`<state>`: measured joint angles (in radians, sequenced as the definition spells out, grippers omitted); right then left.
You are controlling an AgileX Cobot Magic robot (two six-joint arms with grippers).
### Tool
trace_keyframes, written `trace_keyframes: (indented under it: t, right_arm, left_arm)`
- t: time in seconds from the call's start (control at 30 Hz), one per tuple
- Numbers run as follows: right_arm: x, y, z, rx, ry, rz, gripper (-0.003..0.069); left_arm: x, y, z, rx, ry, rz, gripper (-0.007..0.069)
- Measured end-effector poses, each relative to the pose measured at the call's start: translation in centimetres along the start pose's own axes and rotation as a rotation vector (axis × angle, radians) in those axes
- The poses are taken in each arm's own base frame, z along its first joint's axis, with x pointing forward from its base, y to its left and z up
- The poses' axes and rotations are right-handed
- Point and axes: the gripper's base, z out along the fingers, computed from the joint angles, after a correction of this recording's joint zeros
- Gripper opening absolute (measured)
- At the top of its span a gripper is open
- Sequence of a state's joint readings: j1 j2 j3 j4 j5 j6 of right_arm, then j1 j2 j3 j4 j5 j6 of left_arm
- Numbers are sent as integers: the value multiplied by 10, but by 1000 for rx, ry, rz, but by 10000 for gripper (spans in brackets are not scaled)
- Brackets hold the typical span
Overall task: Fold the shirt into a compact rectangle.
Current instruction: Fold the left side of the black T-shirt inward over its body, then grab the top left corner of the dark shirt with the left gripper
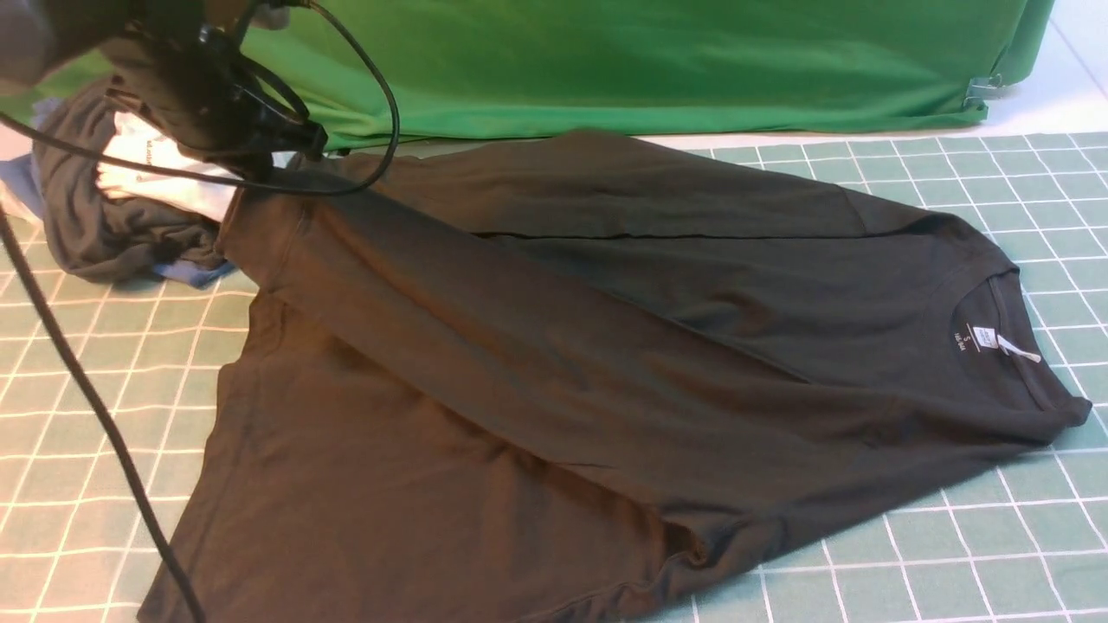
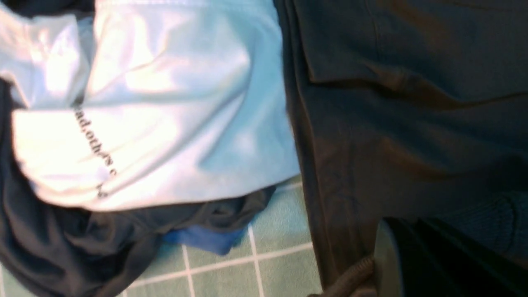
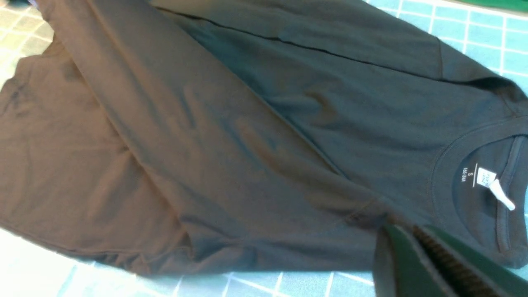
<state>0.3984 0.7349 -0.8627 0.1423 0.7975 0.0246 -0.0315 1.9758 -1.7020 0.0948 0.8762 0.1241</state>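
Note:
The black shirt (image 1: pixel 606 346) lies spread on the green grid mat (image 1: pixel 995 536), its collar and white neck label (image 1: pixel 995 342) to the right. One long sleeve is drawn slantwise across the body toward the far left. There my left gripper (image 1: pixel 260 151) is shut on the sleeve's end; the left wrist view shows the ribbed cuff (image 2: pixel 350 274) against the gripper (image 2: pixel 396 231). My right gripper (image 3: pixel 406 233) is out of the front view. In its wrist view it is just starting to open, hovering over the shirt (image 3: pixel 247 144) near the shoulder beside the label (image 3: pixel 489 183), with no cloth seen in it.
A heap of dark grey, white and blue clothes (image 1: pixel 112 208) sits at the far left, right beside the left gripper, its white garment (image 2: pixel 144 123) close in the wrist view. The green backdrop (image 1: pixel 649 61) hangs behind. A black cable (image 1: pixel 86 389) trails down the left side.

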Motion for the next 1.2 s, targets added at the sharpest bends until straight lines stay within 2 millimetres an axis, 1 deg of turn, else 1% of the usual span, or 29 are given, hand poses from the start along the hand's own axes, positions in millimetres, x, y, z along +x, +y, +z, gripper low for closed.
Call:
trace_keyframes:
  t: [0.07, 0.17, 0.2, 0.23, 0.27, 0.3, 0.37, 0.4, 0.43, 0.5, 0.6, 0.7, 0.77, 0.9, 0.97, 1.0, 1.07, 1.2]
  right_arm:
    - [0, 0, 0, 0, 0, 5, 50]
    - [0, 0, 0, 0, 0, 16, 50]
    - [0, 0, 0, 0, 0, 16, 50]
    - [0, 0, 0, 0, 0, 20, 50]
    - [0, 0, 0, 0, 0, 20, 50]
    - [0, 0, 0, 0, -1, 20, 50]
    - [0, 0, 0, 0, -1, 20, 50]
    - [0, 0, 0, 0, -1, 20, 50]
    - [0, 0, 0, 0, -3, 20, 50]
    - [0, 0, 0, 0, -3, 20, 50]
    - [0, 0, 0, 0, -4, 20, 50]
    - [0, 0, 0, 0, -4, 21, 50]
    - [0, 0, 0, 0, -4, 25, 50]
    - [0, 0, 0, 0, -4, 33, 50]
    - [0, 0, 0, 0, -4, 39, 50]
    - [0, 0, 0, 0, -4, 40, 50]
    - [0, 0, 0, 0, -4, 44, 50]
    - [0, 0, 0, 0, -5, 46, 50]
  left_arm:
    - [0, -1, 5, 11, 1, 2, 19]
    - [1, -2, 11, 13, 11, 13, 64]
    - [1, -2, 12, 12, 12, 14, 69]
    - [2, -1, 13, -4, 17, 27, 120]
    - [1, 0, 14, -15, 13, 32, 155]
    - [1, 0, 14, -18, 14, 34, 162]
    - [0, 2, 15, -39, 5, 49, 272]
    - [0, 2, 15, -38, 3, 48, 280]
    - [-1, 2, 15, -43, -4, 35, 333]
    - [-3, 3, 15, -44, -29, -7, 398]
    - [-8, 3, 15, -41, -85, -84, 455]
    - [-13, 1, 17, -13, -137, -146, 470]
    - [-15, -4, 24, 35, -162, -206, 473]
    - [-14, -11, 47, 104, -146, -297, 475]
    - [-9, -15, 63, 129, -105, -396, 475]
    - [-9, -15, 63, 130, -105, -407, 475]
    - [-4, -17, 78, 142, -67, -538, 475]
    - [-3, -19, 91, 175, -68, -662, 475]
